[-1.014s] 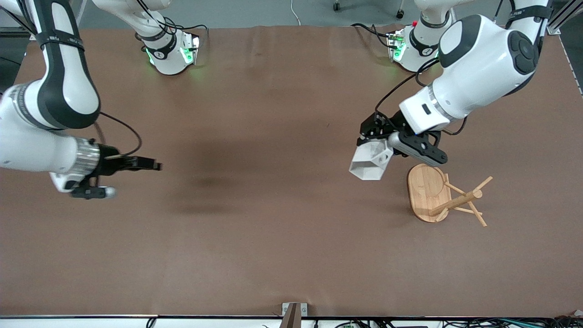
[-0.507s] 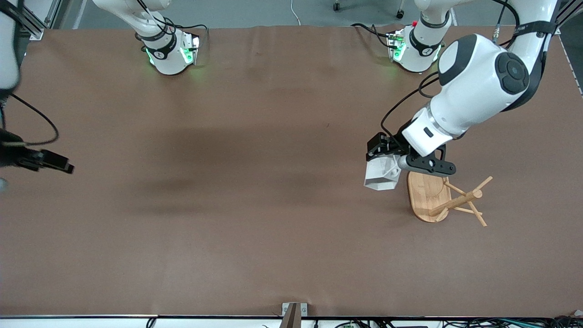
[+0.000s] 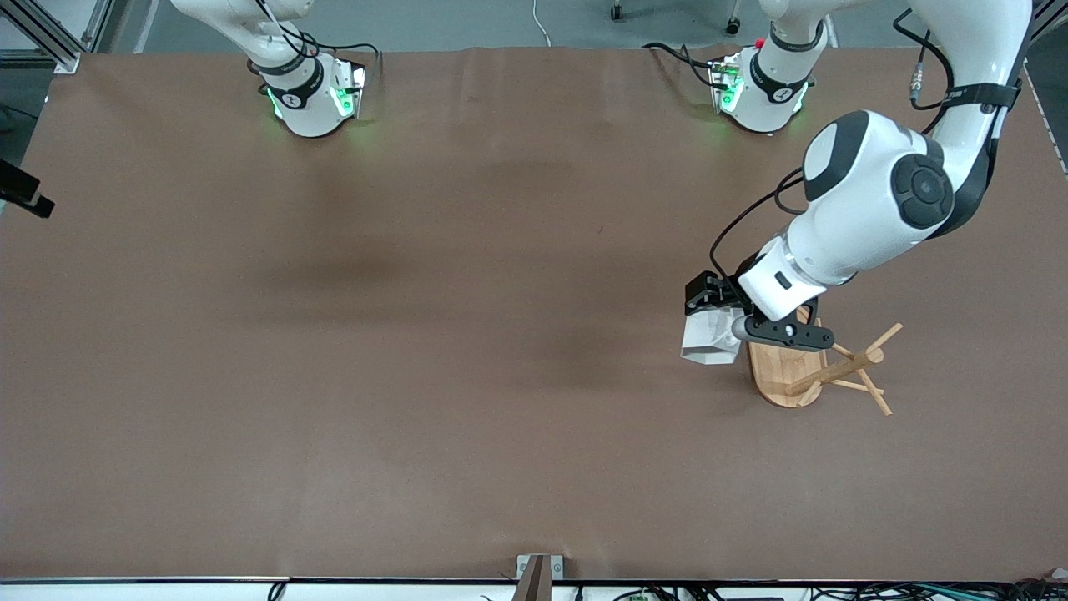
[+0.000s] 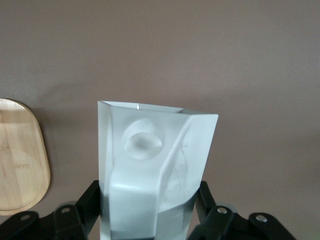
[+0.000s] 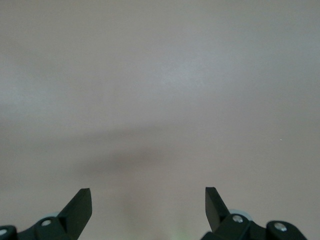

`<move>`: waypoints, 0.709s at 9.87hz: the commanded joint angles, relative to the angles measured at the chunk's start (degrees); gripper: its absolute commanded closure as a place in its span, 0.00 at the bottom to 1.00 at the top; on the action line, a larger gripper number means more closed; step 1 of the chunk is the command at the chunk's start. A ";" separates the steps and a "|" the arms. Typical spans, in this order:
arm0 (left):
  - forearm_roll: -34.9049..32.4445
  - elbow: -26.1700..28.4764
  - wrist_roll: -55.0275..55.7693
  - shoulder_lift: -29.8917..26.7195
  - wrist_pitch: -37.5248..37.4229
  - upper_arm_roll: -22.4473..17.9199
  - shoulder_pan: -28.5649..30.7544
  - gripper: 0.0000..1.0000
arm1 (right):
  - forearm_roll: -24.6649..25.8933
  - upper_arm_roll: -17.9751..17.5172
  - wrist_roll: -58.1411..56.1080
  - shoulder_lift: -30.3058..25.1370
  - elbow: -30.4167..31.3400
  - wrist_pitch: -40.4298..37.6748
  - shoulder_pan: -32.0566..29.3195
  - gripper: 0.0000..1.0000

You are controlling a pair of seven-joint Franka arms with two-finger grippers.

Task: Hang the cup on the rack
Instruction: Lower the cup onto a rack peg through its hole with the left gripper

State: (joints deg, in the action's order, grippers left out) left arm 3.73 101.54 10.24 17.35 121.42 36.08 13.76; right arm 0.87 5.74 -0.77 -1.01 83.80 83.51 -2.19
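Note:
My left gripper (image 3: 711, 321) is shut on the white faceted cup (image 3: 709, 340), held well above the table beside the rack's oval base. In the left wrist view the cup (image 4: 150, 170) fills the middle, its side with the round dent facing the camera, and the dark fingers (image 4: 87, 210) clamp it from both sides. The bamboo rack (image 3: 813, 359) stands at the left arm's end of the table, post and pegs leaning away from the cup; its base shows in the left wrist view (image 4: 20, 160). My right gripper (image 5: 148, 200) is open and empty over bare table; only a dark tip (image 3: 25, 194) shows at the front view's edge.
The brown table (image 3: 467, 351) spreads wide between the two arms. The arm bases (image 3: 309, 92) stand along the edge farthest from the front camera. A small bracket (image 3: 538, 572) sits at the nearest edge.
My left gripper has carried the cup down and toward the rack's base. My right arm has pulled away toward its own end, almost out of the front view.

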 commanded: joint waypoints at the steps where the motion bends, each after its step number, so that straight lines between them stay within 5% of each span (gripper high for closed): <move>1: -1.00 3.91 -7.75 -1.44 -0.13 -6.87 -3.73 1.00 | 1.16 -1.61 0.85 -0.92 1.80 1.03 -1.16 0.00; 3: -1.00 5.24 -8.66 -3.11 -0.48 -10.76 -6.37 1.00 | 1.24 -1.61 0.33 -0.92 1.54 0.86 -1.15 0.00; 7: -1.00 10.16 -9.01 -6.97 -0.65 -12.26 -6.47 1.00 | 0.98 -1.61 2.09 -0.92 1.45 0.68 -0.80 0.00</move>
State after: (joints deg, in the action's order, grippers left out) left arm 3.62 107.59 1.88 12.61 120.52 24.98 7.94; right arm 1.08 4.91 0.55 -0.98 84.09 83.73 -2.22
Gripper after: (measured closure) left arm 0.203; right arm 0.000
